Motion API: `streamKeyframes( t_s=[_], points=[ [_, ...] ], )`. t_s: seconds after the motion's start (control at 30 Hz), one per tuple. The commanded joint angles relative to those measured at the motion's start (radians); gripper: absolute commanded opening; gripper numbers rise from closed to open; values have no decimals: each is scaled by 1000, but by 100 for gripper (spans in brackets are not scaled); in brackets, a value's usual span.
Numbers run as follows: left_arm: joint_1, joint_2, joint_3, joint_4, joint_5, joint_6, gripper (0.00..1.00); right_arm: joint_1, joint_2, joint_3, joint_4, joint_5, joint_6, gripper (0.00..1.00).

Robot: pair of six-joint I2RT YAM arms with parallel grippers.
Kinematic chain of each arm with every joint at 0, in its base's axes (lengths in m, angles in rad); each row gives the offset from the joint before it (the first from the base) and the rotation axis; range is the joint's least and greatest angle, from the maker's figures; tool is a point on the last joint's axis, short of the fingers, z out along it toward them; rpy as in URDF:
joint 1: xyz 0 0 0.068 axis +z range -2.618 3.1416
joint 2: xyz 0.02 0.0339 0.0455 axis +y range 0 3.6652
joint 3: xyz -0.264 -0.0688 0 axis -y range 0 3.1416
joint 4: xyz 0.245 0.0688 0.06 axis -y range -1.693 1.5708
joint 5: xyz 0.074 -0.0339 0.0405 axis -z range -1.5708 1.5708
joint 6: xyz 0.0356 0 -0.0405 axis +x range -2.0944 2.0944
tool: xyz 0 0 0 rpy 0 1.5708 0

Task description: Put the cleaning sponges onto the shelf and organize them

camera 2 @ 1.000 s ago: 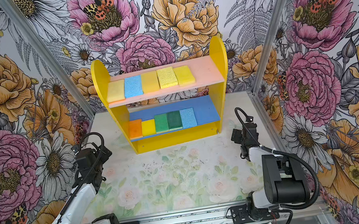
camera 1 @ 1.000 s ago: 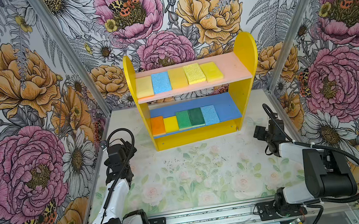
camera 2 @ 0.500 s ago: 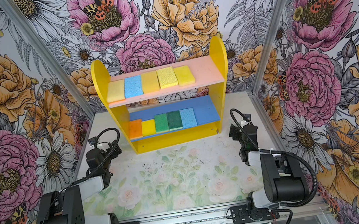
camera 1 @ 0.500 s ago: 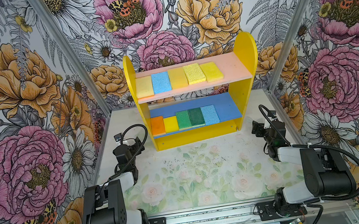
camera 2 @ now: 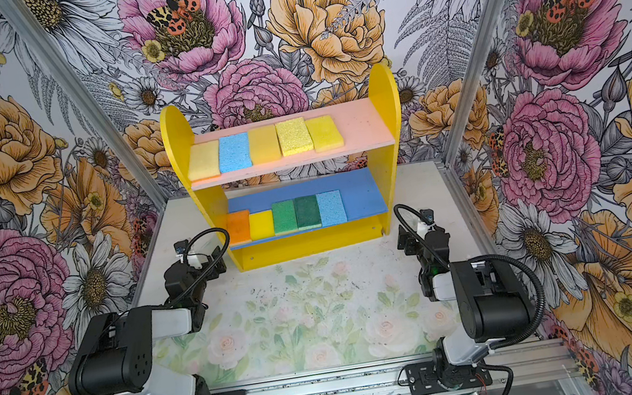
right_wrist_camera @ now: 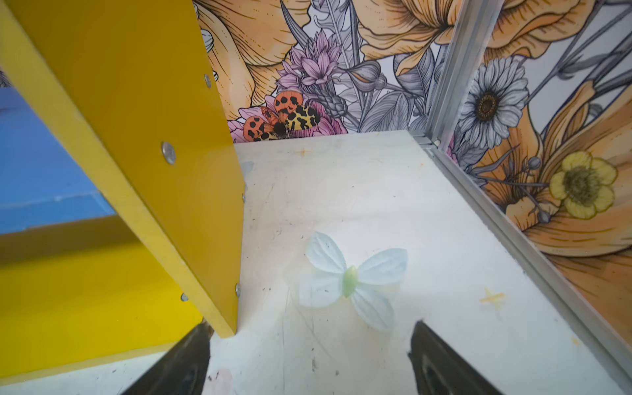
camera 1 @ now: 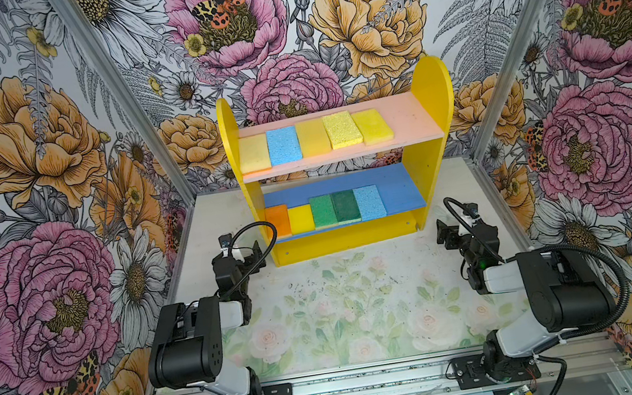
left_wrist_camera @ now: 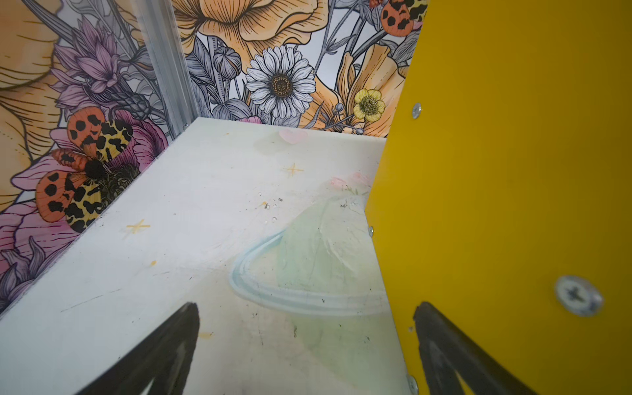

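Both top views show all ten sponges on the shelf at frame centre: five across the pink board, five on the blue board below, near its front edge. Left jaws and right jaws stand apart, empty, low at the shelf's lower left and lower right, each just beside a yellow side panel. I judge that an inward swing could knock a panel, jolting the shelf and sliding the lower row off.

Around me, walls papered with huge pink and orange flowers enclose a white tabletop printed with faint roses. A pale blue butterfly is printed on it. Silver metal posts mark the back corners.
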Motion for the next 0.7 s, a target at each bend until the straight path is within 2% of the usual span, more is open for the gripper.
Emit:
streamKeyframes(
  t_s=[0.0,0.1,0.23,0.37,0.67],
  points=[
    [-16,-1,1,51,-78,18,99,19,3,31,-31,25,-20,94],
    [-20,-1,-1,58,-86,21,99,19,-2,25,-23,25,-20,99],
    [-20,-1,-2,57,-86,21,99,20,-3,22,-20,21,-23,100],
    [-20,-1,-1,58,-86,21,99,23,-1,26,-26,-32,-45,99],
    [-20,-1,-2,57,-87,21,99,17,-1,28,-31,-36,-41,99]
  ],
)
